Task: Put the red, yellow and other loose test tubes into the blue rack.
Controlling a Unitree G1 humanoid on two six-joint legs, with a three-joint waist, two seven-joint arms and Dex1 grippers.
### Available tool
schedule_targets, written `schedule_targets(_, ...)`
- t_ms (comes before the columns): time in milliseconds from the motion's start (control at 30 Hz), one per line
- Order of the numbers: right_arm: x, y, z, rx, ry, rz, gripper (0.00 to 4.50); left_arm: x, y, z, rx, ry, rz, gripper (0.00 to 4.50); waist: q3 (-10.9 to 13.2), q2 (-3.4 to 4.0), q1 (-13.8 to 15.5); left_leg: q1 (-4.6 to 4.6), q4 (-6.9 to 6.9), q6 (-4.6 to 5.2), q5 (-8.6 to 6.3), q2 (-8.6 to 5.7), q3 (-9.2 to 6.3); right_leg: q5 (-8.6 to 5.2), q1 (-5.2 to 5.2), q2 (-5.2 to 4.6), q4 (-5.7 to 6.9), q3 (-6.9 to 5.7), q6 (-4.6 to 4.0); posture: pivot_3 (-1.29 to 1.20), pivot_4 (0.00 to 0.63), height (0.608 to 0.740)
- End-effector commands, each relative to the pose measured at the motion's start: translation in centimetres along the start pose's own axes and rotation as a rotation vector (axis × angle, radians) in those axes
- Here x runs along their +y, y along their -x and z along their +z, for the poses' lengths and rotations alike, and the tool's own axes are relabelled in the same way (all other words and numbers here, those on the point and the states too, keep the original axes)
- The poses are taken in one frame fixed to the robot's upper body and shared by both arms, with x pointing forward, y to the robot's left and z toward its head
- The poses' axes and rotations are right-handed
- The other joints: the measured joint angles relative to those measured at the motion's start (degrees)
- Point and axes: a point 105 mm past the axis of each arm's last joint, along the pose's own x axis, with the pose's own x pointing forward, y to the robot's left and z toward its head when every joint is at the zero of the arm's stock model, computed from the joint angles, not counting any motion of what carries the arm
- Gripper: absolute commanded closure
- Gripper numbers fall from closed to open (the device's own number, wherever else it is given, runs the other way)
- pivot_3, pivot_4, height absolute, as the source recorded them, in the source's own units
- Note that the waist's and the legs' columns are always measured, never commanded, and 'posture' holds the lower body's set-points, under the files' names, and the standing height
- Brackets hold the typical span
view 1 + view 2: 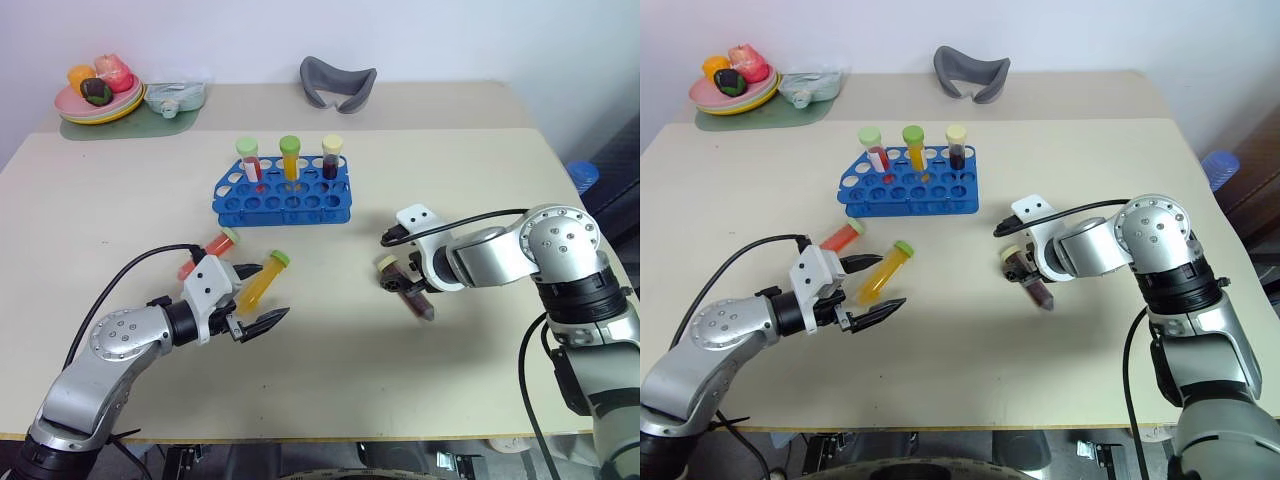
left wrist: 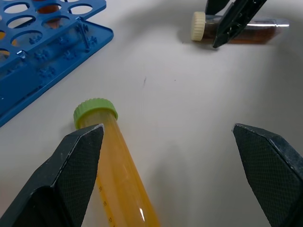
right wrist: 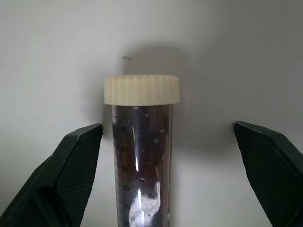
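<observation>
Three tubes already stand in the rack (image 1: 283,190) toward the surface's far edge. Red (image 1: 207,250), yellow (image 1: 262,281) and maroon (image 1: 404,287) tubes lie loose mid-surface. Left pincer (image 1: 255,298) gapes around yellow, right pincer (image 3: 173,163) wide astride maroon; neither gripped.

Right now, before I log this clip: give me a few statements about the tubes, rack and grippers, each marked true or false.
1. Three capped tubes stand in the blue rack. True.
2. The right gripper is shut on the maroon tube. False: its fingers stand open astride the lying tube.
3. The yellow tube lies on the table. True.
4. The left gripper holds the red tube. False: it is open at the yellow tube.
</observation>
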Motion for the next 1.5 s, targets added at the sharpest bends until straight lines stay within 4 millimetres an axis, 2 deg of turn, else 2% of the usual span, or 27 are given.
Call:
schedule_targets(33, 0.4, 0.3, 0.3, 0.002, 0.007, 0.008, 0.53, 0.2, 0.4, 1.0, -0.031, -0.043, 0.022, 0.00, 0.00, 0.00, 0.02, 0.00, 0.00, 0.00, 0.00, 0.00, 0.00, 0.00, 0.00, 0.00, 0.00, 0.00, 0.00, 0.00, 0.150, 0.740)
schedule_targets(100, 0.5, 0.3, 0.3, 0.008, -0.002, 0.010, 1.28, 0.1, 0.4, 1.0, -0.031, -0.042, 0.024, 0.00, 0.00, 0.00, 0.02, -0.01, 0.01, 0.00, 0.00, 0.00, -0.01, 0.00, 0.00, 0.00, 0.00, -0.01, 0.00, 0.00, 0.150, 0.740)
schedule_targets(200, 0.8, 0.4, 0.5, 0.003, -0.018, 0.006, 2.75, 0.1, 0.4, 1.0, -0.031, -0.039, 0.028, 0.00, 0.00, 0.00, -0.06, -0.02, 0.01, 0.00, 0.00, 0.00, -0.01, 0.00, -0.02, 0.01, 0.00, -0.01, 0.00, 0.00, 0.150, 0.740)
schedule_targets(367, 1.6, 1.0, 1.2, -0.021, -0.051, 0.033, 2.75, 0.4, 0.6, 1.0, -0.028, -0.044, 0.036, 0.00, 0.00, 0.00, -0.03, -0.09, 0.02, 0.00, 0.00, 0.01, -0.01, 0.00, -0.09, 0.01, 0.01, 0.00, 0.00, 0.00, 0.150, 0.740)
schedule_targets(467, 2.9, 2.3, 2.9, -0.113, -0.035, 0.103, 2.75, 0.7, 0.7, 1.1, -0.031, -0.049, 0.047, 0.00, 0.01, 0.02, -0.01, -0.17, 0.03, 0.00, 0.00, 0.01, -0.01, 0.00, -0.18, 0.01, 0.01, 0.00, 0.00, 0.00, 0.150, 0.740)
schedule_targets(600, 3.8, 4.9, 6.1, -0.334, 0.038, 0.131, 2.75, 1.2, 1.0, 1.1, -0.034, -0.049, 0.078, 0.00, 0.02, 0.05, 0.03, -0.21, 0.01, 0.00, 0.00, 0.01, -0.01, 0.00, -0.28, 0.02, 0.05, 0.00, 0.00, 0.00, 0.150, 0.740)
schedule_targets(700, 4.0, 7.3, 9.2, -0.630, 0.117, 0.125, 2.75, 2.3, 1.6, 1.3, -0.059, -0.035, 0.145, 0.00, 0.02, 0.05, 0.16, -0.23, 0.02, 0.00, 0.00, 0.01, -0.01, 0.00, -0.28, 0.02, 0.02, -0.01, 0.00, 0.00, 0.150, 0.740)
schedule_targets(767, 3.7, 7.5, 10.4, -0.745, 0.131, 0.116, 2.75, 3.3, 2.2, 1.4, -0.082, -0.017, 0.208, 0.00, 0.02, 0.04, 0.16, -0.23, 0.01, 0.00, 0.00, 0.01, -0.01, 0.00, -0.28, 0.01, 0.00, -0.03, 0.01, 0.00, 0.150, 0.740)
schedule_targets(833, 3.7, 6.9, 10.6, -0.786, 0.117, 0.155, 2.75, 4.0, 2.6, 1.3, -0.091, -0.010, 0.251, 0.00, -0.02, -0.02, 0.13, -0.22, 0.02, 0.00, 0.00, 0.02, -0.02, 0.00, -0.26, 0.01, 0.00, -0.04, 0.00, 0.00, 0.150, 0.740)
schedule_targets(933, 4.1, 6.6, 10.3, -0.809, 0.186, 0.167, 2.75, 4.2, 3.0, 1.2, -0.086, -0.008, 0.264, 0.00, 0.00, 0.01, 0.11, -0.21, 0.02, 0.00, 0.00, 0.01, -0.01, 0.00, -0.25, 0.00, 0.01, -0.03, 0.01, 0.00, 0.150, 0.740)
schedule_targets(1033, 4.5, 6.6, 9.2, -0.739, 0.193, 0.250, 2.75, 4.1, 3.5, 0.6, -0.054, -0.002, 0.267, 0.00, 0.01, 0.02, 0.05, -0.22, 0.01, 0.00, 0.00, 0.01, -0.01, 0.01, -0.27, -0.01, 0.02, -0.03, 0.01, 0.00, 0.150, 0.740)
schedule_targets(1100, 4.8, 6.3, 8.2, -0.647, 0.187, 0.302, 1.86, 4.0, 3.7, 0.3, -0.037, -0.002, 0.256, 0.00, 0.00, 0.02, 0.10, -0.22, 0.01, 0.00, 0.00, 0.02, -0.01, 0.01, -0.27, 0.00, 0.04, -0.03, 0.00, 0.00, 0.150, 0.740)
schedule_targets(1233, 6.7, 5.9, 6.9, -0.543, 0.158, 0.374, 0.01, 4.7, 3.7, -0.2, -0.004, -0.026, 0.241, 0.00, 0.00, 0.02, -0.02, -0.21, 0.02, 0.00, 0.00, 0.02, -0.01, 0.01, -0.26, 0.00, 0.05, -0.03, 0.00, 0.00, 0.150, 0.740)
schedule_targets(1333, 7.8, 5.1, 5.7, -0.419, 0.180, 0.397, 0.01, 5.4, 3.9, 0.1, -0.006, -0.032, 0.244, 0.00, 0.01, 0.02, 0.01, -0.20, 0.02, 0.00, 0.00, 0.02, -0.02, 0.01, -0.28, 0.01, 0.09, -0.03, -0.01, 0.00, 0.150, 0.740)
schedule_targets(1500, 7.4, 2.0, 4.6, -0.225, 0.112, 0.305, 0.01, 5.6, 4.3, -0.1, 0.009, -0.042, 0.236, 0.00, 0.00, 0.02, -0.10, -0.19, 0.03, 0.00, 0.00, 0.02, -0.01, 0.01, -0.29, 0.01, 0.11, -0.02, -0.01, 0.00, 0.150, 0.740)
